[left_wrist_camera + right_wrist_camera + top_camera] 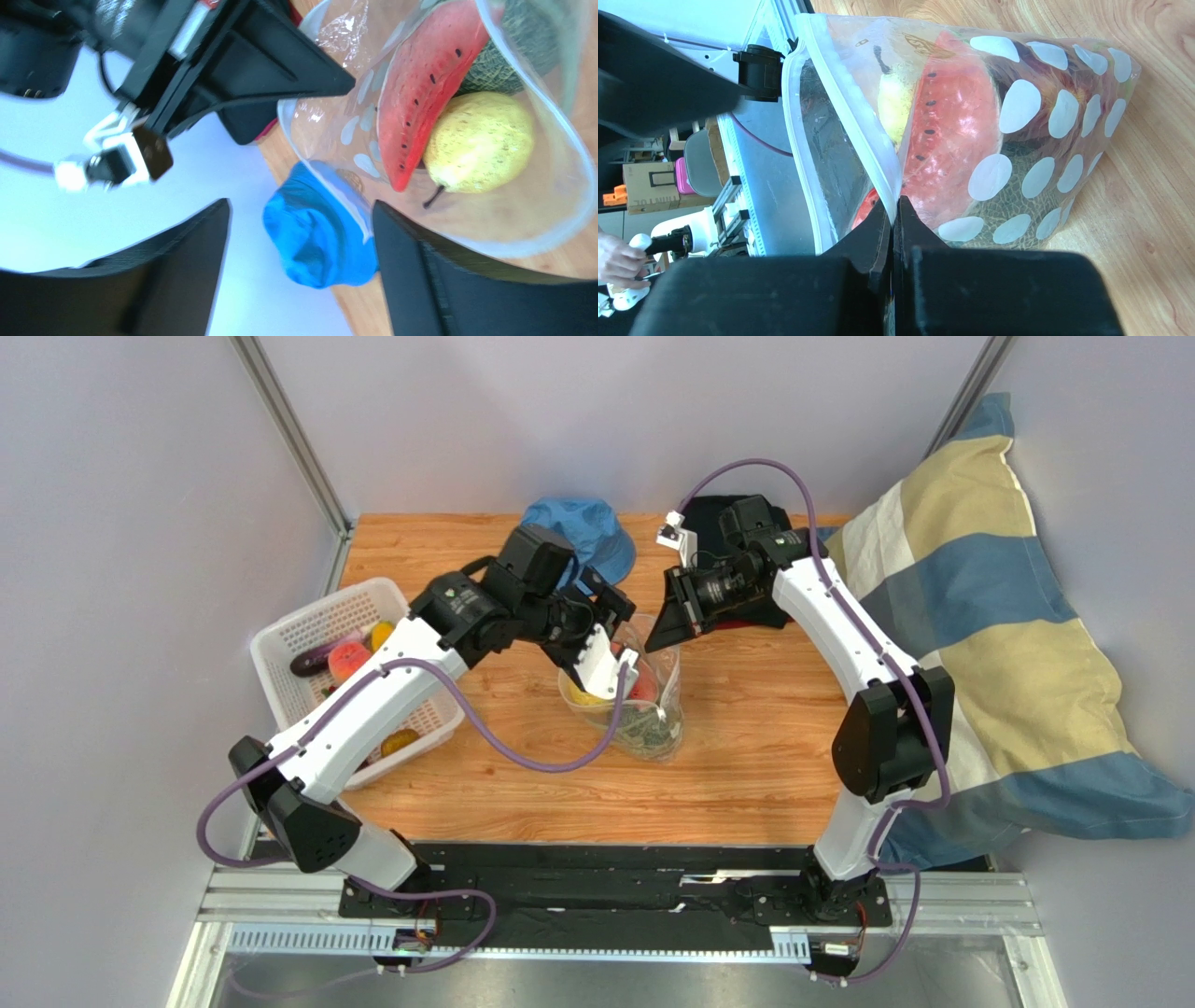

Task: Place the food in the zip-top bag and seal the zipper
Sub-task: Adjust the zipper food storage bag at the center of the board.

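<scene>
The zip-top bag, clear with white dots, stands open at the table's middle. It holds a watermelon slice, a yellow fruit and a green netted squash. My right gripper is shut on the far edge of the bag's mouth, pinching the white zipper. In the top view it sits at the bag's far side. My left gripper is open and empty, just above the bag's mouth. More food lies in the white basket.
The blue hat lies at the table's back, behind the bag. A black object sits behind my right gripper. A striped pillow fills the right side. The basket stands at the left edge under my left arm.
</scene>
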You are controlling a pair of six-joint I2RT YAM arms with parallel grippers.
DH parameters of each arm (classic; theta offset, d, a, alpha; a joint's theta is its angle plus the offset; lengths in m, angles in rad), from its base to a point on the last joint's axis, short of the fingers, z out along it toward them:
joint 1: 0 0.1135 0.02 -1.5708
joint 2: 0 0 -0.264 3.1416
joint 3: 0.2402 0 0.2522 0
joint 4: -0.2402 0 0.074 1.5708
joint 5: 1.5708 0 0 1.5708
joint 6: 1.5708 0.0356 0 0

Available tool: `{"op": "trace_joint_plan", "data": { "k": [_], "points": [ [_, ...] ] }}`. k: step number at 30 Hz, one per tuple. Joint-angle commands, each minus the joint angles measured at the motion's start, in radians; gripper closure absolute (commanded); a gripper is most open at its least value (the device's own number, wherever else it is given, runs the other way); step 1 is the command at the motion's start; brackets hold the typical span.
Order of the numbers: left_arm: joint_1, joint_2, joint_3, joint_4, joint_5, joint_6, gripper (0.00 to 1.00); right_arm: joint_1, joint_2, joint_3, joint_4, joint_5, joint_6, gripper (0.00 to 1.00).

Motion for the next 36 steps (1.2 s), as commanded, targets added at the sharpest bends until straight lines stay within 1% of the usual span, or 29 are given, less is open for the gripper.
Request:
{"op": "trace_joint_plan", "data": {
  "k": [1, 2, 3, 5, 6, 10, 12, 15, 18, 21, 22, 24, 25, 26, 28, 30, 31, 32, 33, 34, 36],
  "points": [
    [0.059, -0.032, 0.117, -0.23, 0.125, -0.106, 0.26, -0.005, 0.005, 0.05, -0.005, -0.028, -0.033, 1.0],
    [0.066, -0.039, 0.125, -0.297, 0.162, -0.094, 0.28, -0.007, 0.006, 0.052, -0.005, -0.03, -0.033, 1.0],
    [0.066, -0.045, 0.105, -0.378, 0.228, -0.093, 0.28, -0.007, 0.006, 0.053, -0.003, -0.03, -0.033, 1.0],
    [0.062, -0.069, 0.064, -0.398, 0.305, -0.153, 0.26, -0.007, 0.008, 0.056, -0.005, -0.034, -0.031, 1.0],
    [0.056, -0.072, 0.026, -0.398, 0.314, -0.182, 0.25, -0.007, 0.009, 0.056, -0.005, -0.036, -0.031, 1.0],
    [-0.001, -0.065, -0.045, -0.346, 0.321, -0.242, 0.19, -0.007, 0.014, 0.059, -0.008, -0.042, -0.027, 1.0],
    [-0.012, -0.051, -0.094, -0.28, 0.296, -0.268, 0.18, -0.007, 0.015, 0.059, -0.008, -0.042, -0.027, 1.0],
    [-0.023, -0.013, -0.119, -0.221, 0.278, -0.294, 0.18, -0.005, 0.017, 0.058, -0.008, -0.044, -0.027, 1.0],
    [-0.026, 0.029, -0.134, -0.163, 0.256, -0.326, 0.24, -0.003, 0.017, 0.056, -0.008, -0.047, -0.028, 1.0],
    [-0.035, 0.063, -0.13, -0.145, 0.239, -0.327, 0.4, 0.003, 0.017, 0.053, 0.0, -0.047, -0.028, 1.0],
    [-0.036, 0.066, -0.128, -0.131, 0.242, -0.34, 0.52, 0.006, 0.018, 0.052, 0.005, -0.048, -0.027, 1.0],
    [-0.042, 0.061, -0.113, -0.114, 0.276, -0.38, 0.67, 0.019, 0.017, 0.052, 0.015, -0.045, -0.025, 1.0],
    [-0.049, 0.053, -0.11, -0.111, 0.288, -0.394, 0.81, 0.026, 0.02, 0.052, 0.032, -0.045, -0.022, 1.0],
    [-0.053, 0.046, -0.105, -0.102, 0.31, -0.411, 0.89, 0.039, 0.022, 0.052, 0.041, -0.045, -0.018, 1.0],
    [-0.069, 0.031, -0.106, -0.083, 0.322, -0.458, 1.0, 0.055, 0.031, 0.061, 0.084, -0.05, 0.017, 1.0],
    [-0.079, 0.024, -0.119, -0.047, 0.322, -0.509, 1.0, 0.078, 0.04, 0.078, 0.107, -0.058, 0.041, 1.0],
    [-0.084, 0.02, -0.123, -0.028, 0.324, -0.535, 1.0, 0.084, 0.049, 0.088, 0.115, -0.065, 0.05, 0.98],
    [-0.085, 0.021, -0.128, 0.015, 0.319, -0.569, 1.0, 0.092, 0.057, 0.12, 0.113, -0.08, 0.054, 0.9],
    [-0.084, 0.024, -0.13, 0.038, 0.313, -0.657, 1.0, 0.09, 0.06, 0.133, 0.113, -0.091, 0.056, 0.65],
    [-0.082, 0.03, -0.128, 0.061, 0.307, -0.7, 1.0, 0.09, 0.052, 0.141, 0.113, -0.102, 0.05, 0.51],
    [-0.084, 0.033, -0.136, 0.113, 0.295, -0.806, 1.0, 0.079, 0.031, 0.155, 0.103, -0.07, 0.01, 0.25]
  ]
}}
